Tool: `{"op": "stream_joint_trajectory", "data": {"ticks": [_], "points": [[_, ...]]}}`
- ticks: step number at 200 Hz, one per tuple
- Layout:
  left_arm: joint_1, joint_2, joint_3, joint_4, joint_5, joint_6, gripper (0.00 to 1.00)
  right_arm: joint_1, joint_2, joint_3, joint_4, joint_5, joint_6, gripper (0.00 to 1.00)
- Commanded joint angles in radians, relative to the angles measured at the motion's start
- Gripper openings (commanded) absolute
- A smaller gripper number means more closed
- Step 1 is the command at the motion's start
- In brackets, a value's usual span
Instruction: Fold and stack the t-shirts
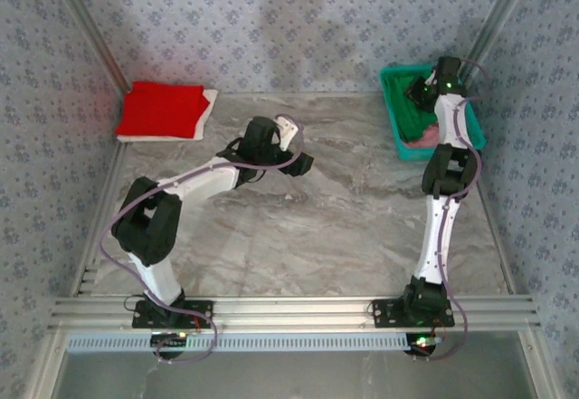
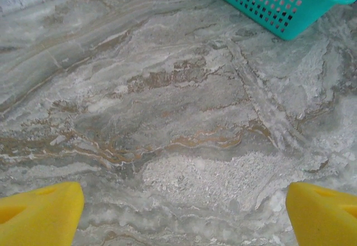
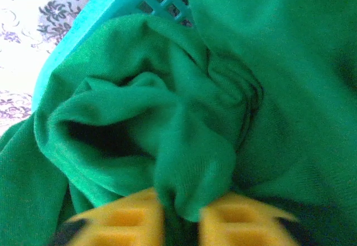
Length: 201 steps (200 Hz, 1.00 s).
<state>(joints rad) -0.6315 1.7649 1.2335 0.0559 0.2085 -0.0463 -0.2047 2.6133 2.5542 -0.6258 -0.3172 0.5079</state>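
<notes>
I am watching the right gripper pinching a bunched fold of the green t-shirt between its yellow fingers, down inside the teal mesh basket at the far right corner. The left gripper is hanging spread wide over the marble table — gripping nothing. The red t-shirt is lying folded on the white t-shirt at the far left.

- This is a robotics lab test cell, dressed up like a home laundry corner.
- A left arm and a right arm are bolted to a bare aluminium rail.
- Metal frame posts edge panels covered in flowered wallpaper.
- The marble-patterned counter carries a teal plastic basket and a folded red t-shirt.
</notes>
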Motion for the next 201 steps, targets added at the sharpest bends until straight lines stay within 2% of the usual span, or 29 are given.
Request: {"op": "stream_joint_trajectory", "data": {"ticks": [1, 4, 59, 97, 119, 148, 164, 180, 201], "points": [[-0.006, -0.051, 0.009, 0.02, -0.008, 0.004, 0.93, 0.006, -0.057, 0.066, 0.005, -0.031, 0.055, 0.02], [-0.005, -0.052, 0.009, 0.021, -0.008, 0.005, 0.93, 0.006, -0.071, 0.066, 0.003, -0.028, 0.056, 0.0], [-0.006, -0.13, -0.034, 0.128, -0.024, -0.038, 0.93, 0.06, -0.394, 0.016, -0.003, 0.09, 0.002, 0.0], [-0.008, -0.365, -0.122, 0.235, 0.028, -0.04, 0.96, 0.164, -0.585, 0.04, -0.019, 0.177, -0.107, 0.0], [-0.006, -0.505, -0.15, 0.198, 0.003, 0.005, 0.98, 0.266, -0.65, 0.107, -0.062, 0.203, -0.198, 0.0], [-0.006, -0.616, -0.196, 0.121, -0.055, 0.076, 0.98, 0.49, -0.738, 0.115, -0.039, 0.306, -0.385, 0.0], [-0.001, -0.657, -0.244, 0.111, -0.098, 0.089, 0.98, 0.581, -0.761, 0.104, -0.023, 0.336, -0.423, 0.0], [0.015, -0.695, -0.304, 0.122, -0.123, 0.086, 0.98, 0.651, -0.775, 0.033, 0.002, 0.393, -0.426, 0.0], [0.044, -0.736, -0.384, 0.129, -0.157, 0.066, 0.98, 0.712, -0.772, -0.171, 0.096, 0.457, -0.375, 0.01]]}}
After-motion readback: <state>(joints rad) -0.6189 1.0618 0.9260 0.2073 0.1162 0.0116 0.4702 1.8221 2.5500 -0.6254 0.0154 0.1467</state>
